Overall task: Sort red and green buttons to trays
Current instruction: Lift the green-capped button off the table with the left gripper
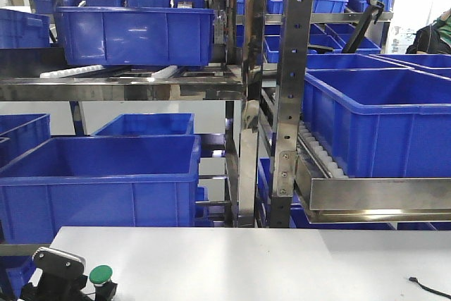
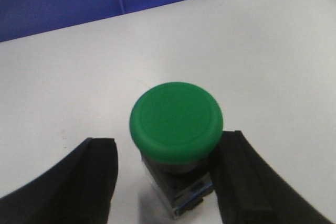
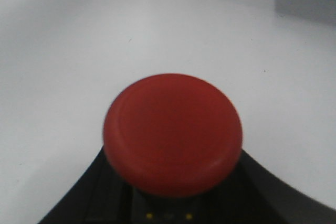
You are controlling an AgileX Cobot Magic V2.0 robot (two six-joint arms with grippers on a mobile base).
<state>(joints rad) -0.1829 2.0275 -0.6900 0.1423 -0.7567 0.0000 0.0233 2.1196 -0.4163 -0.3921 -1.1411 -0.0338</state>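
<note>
On the left, I saw the green button [image 2: 176, 121] standing upright on the white desk [image 2: 262, 51] between the left fingers [image 2: 89, 177]. They were apart, one clear of the button and the other close against its base. On the right, the red button [image 3: 173, 135] sat just over the right fingers [image 3: 278, 203]; its cap hid them, so I could not tell whether they gripped it.

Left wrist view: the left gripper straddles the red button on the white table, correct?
No: the left wrist view shows the left gripper straddling the green button, not the red one, on the white table.
</note>
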